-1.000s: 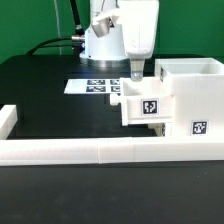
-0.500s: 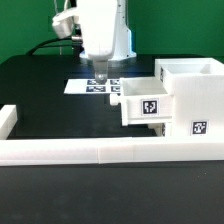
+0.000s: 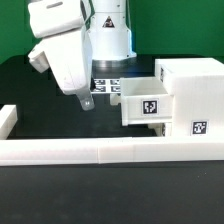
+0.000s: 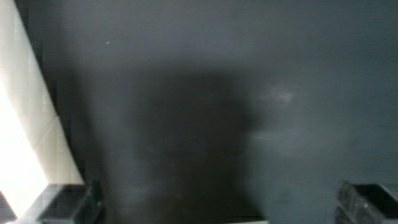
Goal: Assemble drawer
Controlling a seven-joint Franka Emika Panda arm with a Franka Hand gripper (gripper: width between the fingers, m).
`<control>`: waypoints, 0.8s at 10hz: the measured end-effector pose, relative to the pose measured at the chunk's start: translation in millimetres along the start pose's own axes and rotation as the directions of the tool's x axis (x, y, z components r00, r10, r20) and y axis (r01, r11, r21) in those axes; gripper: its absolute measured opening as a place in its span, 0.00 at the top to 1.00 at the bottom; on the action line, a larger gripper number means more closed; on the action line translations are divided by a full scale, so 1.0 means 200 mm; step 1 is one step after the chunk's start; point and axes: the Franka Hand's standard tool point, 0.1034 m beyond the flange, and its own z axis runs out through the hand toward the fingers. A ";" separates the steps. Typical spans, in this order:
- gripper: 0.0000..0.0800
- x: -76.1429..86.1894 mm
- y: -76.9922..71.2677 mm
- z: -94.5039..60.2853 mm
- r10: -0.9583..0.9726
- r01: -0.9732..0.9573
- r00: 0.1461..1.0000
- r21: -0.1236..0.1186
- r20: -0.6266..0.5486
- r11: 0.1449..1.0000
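Note:
The drawer's tall white housing [image 3: 192, 92] stands at the exterior view's right, with a tag low on its front. One white tray [image 3: 147, 106], also tagged, sits partly pushed into the housing's side and juts toward the left. No second tray shows apart from it. My gripper [image 3: 86, 100] hangs tilted over the black table, left of the tray and well apart from it. In the wrist view my gripper [image 4: 217, 205] is open and empty, its fingertips [image 4: 61, 204] wide apart over bare dark table.
A long low white rail [image 3: 100, 151] runs along the front and turns up at the left end [image 3: 8, 118]. The marker board [image 3: 108, 87] lies behind the gripper. A white edge [image 4: 25, 110] shows in the wrist view.
The arm has swung from over the tray toward the exterior view's left and tilted. The tray stays in the housing, and the gripper is clear of it.

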 end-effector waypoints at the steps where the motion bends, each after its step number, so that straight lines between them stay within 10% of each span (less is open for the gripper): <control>1: 0.19 0.05 0.00 0.03 0.014 -0.014 1.000 0.007 -0.004 1.000; 4: 0.19 0.18 0.02 0.07 0.032 -0.032 0.999 -0.001 0.005 0.999; 8: 0.19 0.15 0.02 0.07 0.040 -0.040 0.999 0.000 0.005 0.999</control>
